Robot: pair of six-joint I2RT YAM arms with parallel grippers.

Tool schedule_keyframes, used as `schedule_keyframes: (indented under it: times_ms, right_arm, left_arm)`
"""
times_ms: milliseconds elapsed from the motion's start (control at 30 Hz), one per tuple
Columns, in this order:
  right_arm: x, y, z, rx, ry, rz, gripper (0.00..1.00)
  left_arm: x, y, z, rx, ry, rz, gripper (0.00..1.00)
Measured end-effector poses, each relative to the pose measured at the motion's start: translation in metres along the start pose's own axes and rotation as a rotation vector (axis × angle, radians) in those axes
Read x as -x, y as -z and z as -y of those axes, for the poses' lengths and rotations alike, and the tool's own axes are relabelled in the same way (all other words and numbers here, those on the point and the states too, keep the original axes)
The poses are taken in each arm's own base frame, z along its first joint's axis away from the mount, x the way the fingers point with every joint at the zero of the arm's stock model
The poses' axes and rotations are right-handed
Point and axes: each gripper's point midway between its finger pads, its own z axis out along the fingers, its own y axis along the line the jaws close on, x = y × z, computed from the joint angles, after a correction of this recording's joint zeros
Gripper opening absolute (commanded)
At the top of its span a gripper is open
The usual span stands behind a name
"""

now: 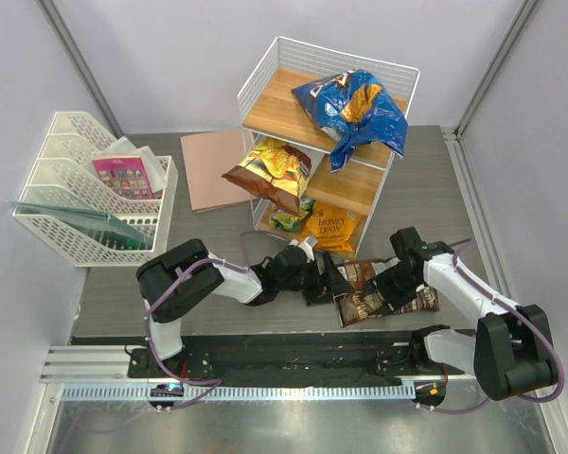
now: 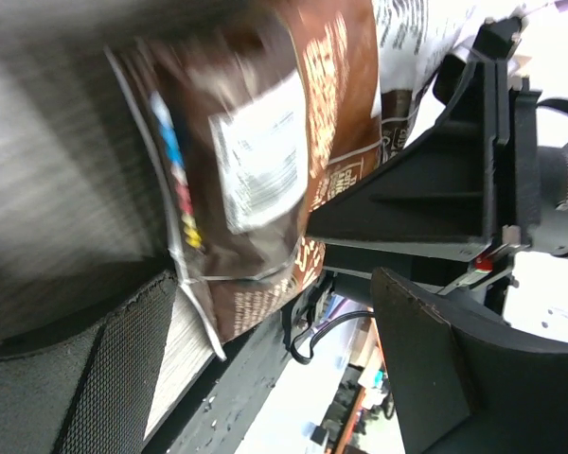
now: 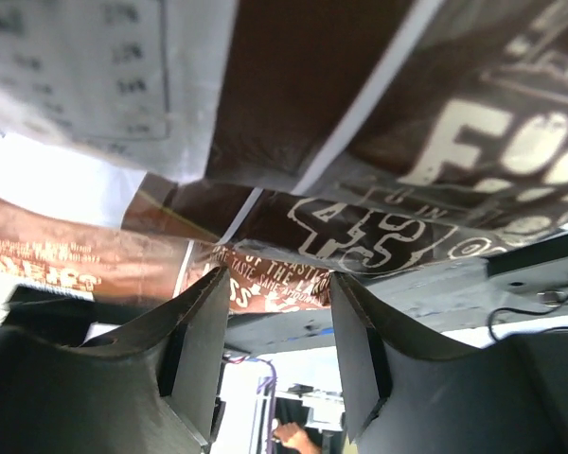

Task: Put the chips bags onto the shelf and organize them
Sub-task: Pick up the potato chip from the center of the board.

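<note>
From above, my left claw (image 1: 320, 274) and my right claw (image 1: 390, 287) flank the dark brown bag (image 1: 362, 305) lying flat between them, the wire-and-wood shelf (image 1: 265, 76) just beyond both. At my left wrist the jaws stand wide, the glossy crinkled foil just ahead of the tips, so I judge I should get one finger under its seam before closing. At my right wrist the fingers (image 3: 194, 359) stand half apart with the puckered edge at their mouth; whether they bite I cannot tell, and slippery film wants a deep, gentle pinch.
</note>
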Motion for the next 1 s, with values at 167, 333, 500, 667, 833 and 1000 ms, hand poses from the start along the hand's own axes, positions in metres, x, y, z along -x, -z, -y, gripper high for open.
schedule_keyframes:
  times_ms: [167, 333, 500, 667, 833, 1000]
  right_arm:
    - [-0.005, 0.000, -0.007, 0.029, -0.002, -0.020, 0.51]
    - [-0.009, 0.000, -0.009, 0.034, 0.011, -0.034, 0.51]
    - [-0.009, 0.000, -0.008, 0.031, 0.016, -0.030, 0.51]
    - [-0.008, 0.017, -0.010, 0.014, 0.076, -0.001, 0.49]
    - [0.013, 0.051, -0.030, 0.007, 0.198, 0.135, 0.50]
    - [0.045, 0.073, -0.036, -0.064, 0.298, 0.307, 0.41]
  left_arm:
    - [-0.007, -0.004, 0.005, -0.014, -0.027, 0.032, 0.84]
    - [-0.007, -0.013, 0.010, -0.051, -0.039, 0.079, 0.82]
    - [-0.003, -0.014, 0.008, -0.075, -0.032, 0.128, 0.80]
    - [0.001, -0.012, 0.007, -0.075, -0.030, 0.166, 0.80]
    - [0.007, -0.009, 0.004, -0.051, -0.029, 0.186, 0.79]
    - [0.008, -0.009, 0.003, -0.046, -0.027, 0.188, 0.80]
